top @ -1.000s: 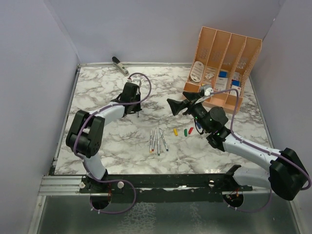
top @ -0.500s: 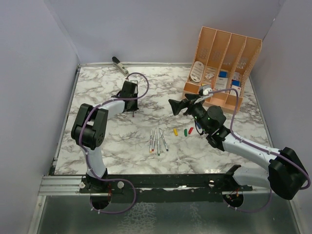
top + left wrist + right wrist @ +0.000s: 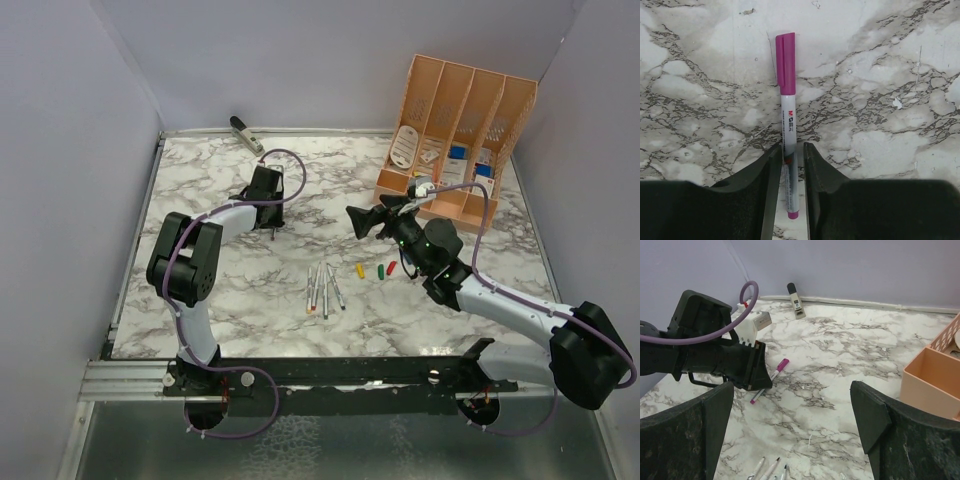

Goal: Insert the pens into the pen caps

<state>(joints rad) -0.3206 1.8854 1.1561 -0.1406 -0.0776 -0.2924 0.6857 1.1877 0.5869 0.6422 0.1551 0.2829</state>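
A silver pen with its purple cap [image 3: 785,62] fitted lies flat on the marble table [image 3: 200,190]. My left gripper [image 3: 792,146] straddles the pen's barrel [image 3: 789,125], its jaws slightly open with a thin gap on the right side. The right wrist view shows the same pen [image 3: 771,375] resting on the table under the left gripper [image 3: 757,377]. Several uncapped pens [image 3: 325,288] lie side by side mid-table. Yellow [image 3: 360,270], green [image 3: 380,269] and red [image 3: 392,267] caps lie to their right. My right gripper [image 3: 358,220] hovers wide open above the table, holding nothing.
A grey-black stapler-like tool [image 3: 245,133] lies at the far left by the back wall. An orange desk organizer [image 3: 455,135] stands at the back right, close behind the right arm. Purple walls enclose the table on three sides.
The left gripper moved a little farther back and lower, and its jaws parted slightly around the purple pen, which now rests on the table. The right arm barely moved.
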